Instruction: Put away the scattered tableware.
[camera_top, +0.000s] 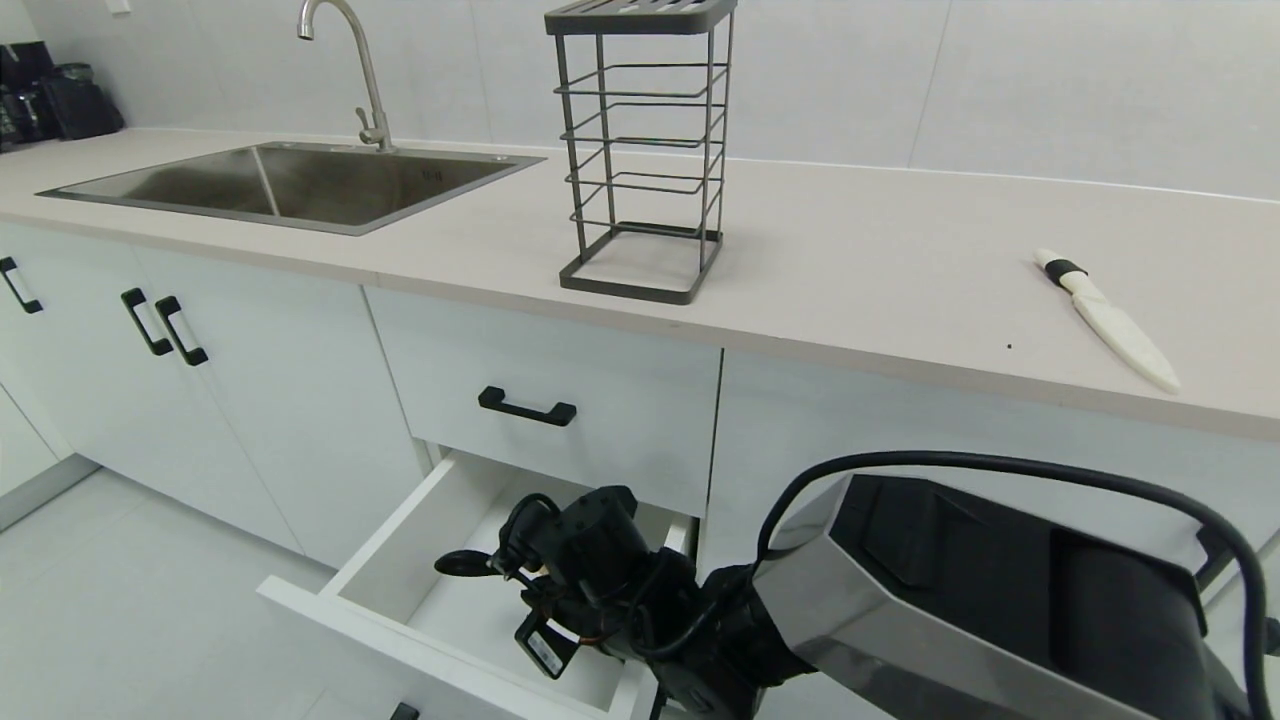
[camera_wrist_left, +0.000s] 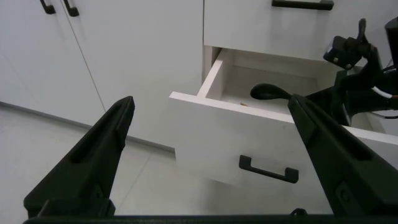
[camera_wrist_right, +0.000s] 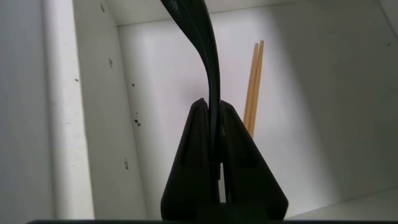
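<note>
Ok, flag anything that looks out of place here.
A white knife lies loose on the counter at the robot's right, close to the front edge, not put away. The lower drawer stands open, with chopsticks inside and the right gripper shut on a black spoon over it. Nothing looks spilled or broken.
</note>
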